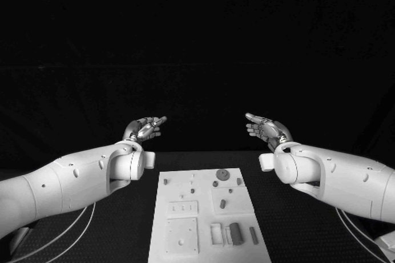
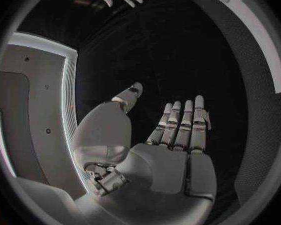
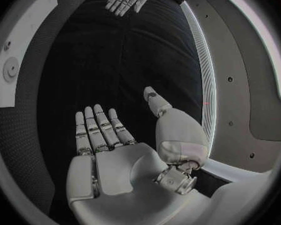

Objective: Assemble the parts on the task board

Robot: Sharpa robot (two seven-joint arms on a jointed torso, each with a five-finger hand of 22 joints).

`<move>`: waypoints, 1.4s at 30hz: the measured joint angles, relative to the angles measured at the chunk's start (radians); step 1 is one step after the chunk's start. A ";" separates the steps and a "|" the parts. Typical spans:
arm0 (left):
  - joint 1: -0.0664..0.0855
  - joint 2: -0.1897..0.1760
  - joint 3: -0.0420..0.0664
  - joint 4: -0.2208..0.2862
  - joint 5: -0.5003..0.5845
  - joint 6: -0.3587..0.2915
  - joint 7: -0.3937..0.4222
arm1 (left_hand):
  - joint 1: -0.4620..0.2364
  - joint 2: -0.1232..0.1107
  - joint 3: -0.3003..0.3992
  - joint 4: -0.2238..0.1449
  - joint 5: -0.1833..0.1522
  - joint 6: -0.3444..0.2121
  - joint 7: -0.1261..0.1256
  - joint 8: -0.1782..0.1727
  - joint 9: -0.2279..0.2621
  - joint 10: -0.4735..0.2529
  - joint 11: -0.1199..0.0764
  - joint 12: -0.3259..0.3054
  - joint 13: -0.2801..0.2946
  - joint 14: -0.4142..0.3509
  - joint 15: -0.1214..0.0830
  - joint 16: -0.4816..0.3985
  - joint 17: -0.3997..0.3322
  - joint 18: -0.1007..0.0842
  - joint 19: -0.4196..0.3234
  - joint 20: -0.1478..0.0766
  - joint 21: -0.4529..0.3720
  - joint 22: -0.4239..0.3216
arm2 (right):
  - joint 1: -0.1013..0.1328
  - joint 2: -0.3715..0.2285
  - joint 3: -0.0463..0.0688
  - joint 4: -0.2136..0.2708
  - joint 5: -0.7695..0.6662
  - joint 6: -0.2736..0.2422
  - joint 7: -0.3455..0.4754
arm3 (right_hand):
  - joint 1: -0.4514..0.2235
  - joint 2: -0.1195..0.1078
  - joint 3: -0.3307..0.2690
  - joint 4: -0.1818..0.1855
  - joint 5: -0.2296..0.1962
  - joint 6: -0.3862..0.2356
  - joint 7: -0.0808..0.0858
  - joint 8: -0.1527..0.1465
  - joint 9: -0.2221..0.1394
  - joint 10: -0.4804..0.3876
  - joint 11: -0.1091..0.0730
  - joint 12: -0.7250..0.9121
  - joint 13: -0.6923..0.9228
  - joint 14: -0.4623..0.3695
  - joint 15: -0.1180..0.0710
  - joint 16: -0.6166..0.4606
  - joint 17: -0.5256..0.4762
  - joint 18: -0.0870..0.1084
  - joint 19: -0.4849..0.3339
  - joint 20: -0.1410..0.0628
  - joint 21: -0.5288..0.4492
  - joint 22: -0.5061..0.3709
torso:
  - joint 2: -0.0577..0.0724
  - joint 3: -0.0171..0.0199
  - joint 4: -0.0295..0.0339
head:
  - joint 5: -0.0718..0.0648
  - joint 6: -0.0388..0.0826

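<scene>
The white task board (image 1: 177, 217) lies on the black table, near me in the middle. Several small grey parts rest on it: a round disc (image 1: 222, 174), a short peg (image 1: 222, 203) and a longer block (image 1: 236, 233). My left hand (image 1: 144, 129) is raised above the table beyond the board's far left corner, fingers partly curled, palm empty (image 2: 172, 150). My right hand (image 1: 266, 128) mirrors it beyond the far right corner, but spread wider, also holding nothing (image 3: 109, 150). An edge of the board (image 3: 18, 60) shows in the right wrist view.
Black table (image 1: 313, 229) surface surrounds the board on both sides. Pale cables (image 1: 82, 223) trail under my left arm, and another (image 1: 354, 234) under my right arm. Beyond the hands the background is dark.
</scene>
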 measured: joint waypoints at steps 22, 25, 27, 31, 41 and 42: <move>0.069 -0.001 -0.061 -0.049 -0.045 0.177 -0.146 | 0.145 0.080 0.111 -0.166 0.057 0.350 0.032 0.109 0.012 0.436 -0.011 0.172 0.091 0.411 -0.061 0.215 0.124 0.053 0.322 -0.098 0.173 0.103 | 0.035 0.066 -0.040 -0.230 -0.640 0.244 -0.191 | 0.264 -0.056 0.059 -0.070 0.000 0.288 0.031 0.125 0.066 0.296 -0.039 0.137 0.058 0.331 -0.046 0.151 0.061 0.094 0.310 -0.035 0.109 0.114 | 0.002 -0.0008 -0.0016 | 0.011 -0.034; 0.069 -0.006 -0.061 -0.037 -0.054 0.188 -0.146 | 0.148 0.083 0.117 -0.178 0.050 0.370 0.027 0.109 0.006 0.456 -0.017 0.172 0.098 0.418 -0.068 0.215 0.136 0.053 0.330 -0.105 0.174 0.113 | 0.034 0.071 -0.039 -0.231 -0.766 0.246 -0.195 | 0.285 -0.060 0.059 -0.070 0.000 0.328 0.038 0.137 0.066 0.336 -0.053 0.152 0.064 0.387 -0.070 0.175 0.066 0.120 0.363 -0.041 0.126 0.114 | 0.005 -0.0006 -0.0013 | 0.011 -0.037; 0.069 -0.011 -0.061 -0.024 -0.058 0.194 -0.145 | 0.149 0.084 0.119 -0.180 0.050 0.375 0.025 0.109 0.003 0.461 -0.021 0.172 0.102 0.425 -0.068 0.215 0.142 0.053 0.331 -0.106 0.181 0.118 | 0.029 0.072 -0.039 -0.229 -0.833 0.249 -0.197 | 0.298 -0.064 0.061 -0.072 0.000 0.358 0.040 0.142 0.066 0.366 -0.065 0.163 0.069 0.438 -0.091 0.197 0.073 0.127 0.412 -0.047 0.141 0.114 | 0.007 -0.0006 -0.0012 | 0.011 -0.039; 0.068 -0.030 -0.062 0.022 -0.065 0.202 -0.142 | 0.149 0.084 0.121 -0.186 0.050 0.380 0.023 0.109 0.002 0.464 -0.018 0.172 0.104 0.425 -0.068 0.215 0.146 0.052 0.335 -0.110 0.181 0.119 | 0.021 0.072 -0.040 -0.217 -0.967 0.262 -0.203 | 0.318 -0.065 0.062 -0.073 0.000 0.398 0.029 0.148 0.059 0.417 -0.085 0.174 0.074 0.522 -0.129 0.233 0.084 0.157 0.496 -0.056 0.168 0.114 | 0.015 0.0001 -0.0005 | 0.009 -0.040; 0.062 -0.085 -0.065 0.168 -0.091 0.210 -0.128 | 0.149 0.084 0.123 -0.190 0.050 0.380 0.023 0.103 -0.003 0.464 -0.018 0.160 0.103 0.425 -0.068 0.210 0.150 0.050 0.335 -0.110 0.181 0.122 | -0.001 0.077 -0.040 -0.185 -1.222 0.283 -0.220 | 0.358 -0.085 0.062 -0.073 0.000 0.463 0.012 0.142 0.029 0.528 -0.126 0.185 0.077 0.682 -0.200 0.290 0.106 0.203 0.664 -0.075 0.204 0.105 | 0.055 0.0007 0.0076 | 0.000 -0.037; 0.062 -0.092 -0.065 0.184 -0.095 0.211 -0.127 | 0.149 0.084 0.123 -0.190 0.050 0.380 0.023 0.103 -0.003 0.464 -0.018 0.160 0.103 0.425 -0.068 0.210 0.150 0.047 0.335 -0.110 0.181 0.122 | -0.002 0.077 -0.040 -0.181 -1.241 0.284 -0.221 | 0.361 -0.088 0.062 -0.073 0.000 0.463 0.012 0.142 0.027 0.530 -0.127 0.185 0.076 0.686 -0.204 0.290 0.107 0.206 0.668 -0.076 0.204 0.105 | 0.061 0.0009 0.0092 | -0.002 -0.036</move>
